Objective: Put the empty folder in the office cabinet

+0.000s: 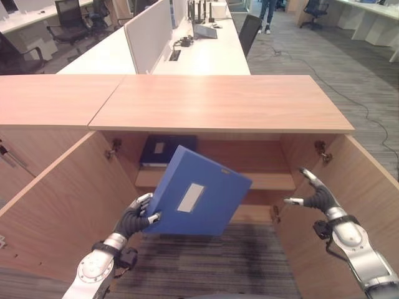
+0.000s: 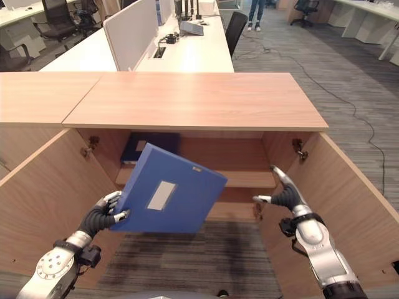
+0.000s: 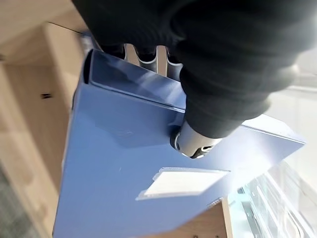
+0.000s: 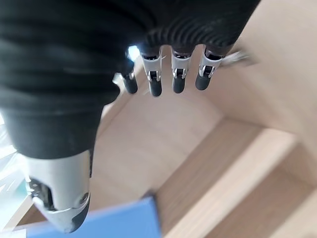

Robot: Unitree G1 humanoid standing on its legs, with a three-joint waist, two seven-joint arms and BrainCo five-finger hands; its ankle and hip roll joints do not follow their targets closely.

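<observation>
The office cabinet [image 1: 218,103] stands open, its two doors swung out toward the near side: the left door [image 1: 59,205] and the right door [image 1: 368,193]. Inside, a shelf [image 1: 268,180] runs across the opening. On the left end of that shelf lies a dark blue folder [image 1: 163,149], flat, with a pale label facing up. The rest of the shelf that shows is bare wood, and below it the cabinet floor [image 1: 252,213] shows at the right.

The blue folder [image 1: 198,194] is in the air in front of the opening, near the shelf's level and not touching it, left of the middle. It is tilted, one corner pointing up and far, its broad face with a white label [image 1: 190,198] turned up toward the near side. Its long axis slants from near left up to far right.

The left hand [image 1: 138,215] clamps the blue folder at its lower left corner, fingers behind the spine and thumb pressed on the labelled face, as the left wrist view shows.

The right hand [image 1: 315,194] hangs free beside the right door, fingers straight and spread, thumb out toward the left, holding nothing.

Beyond the cabinet stands a white desk [image 1: 206,53] with a partition [image 1: 148,31], and office chairs [image 1: 68,22] at the far left.
</observation>
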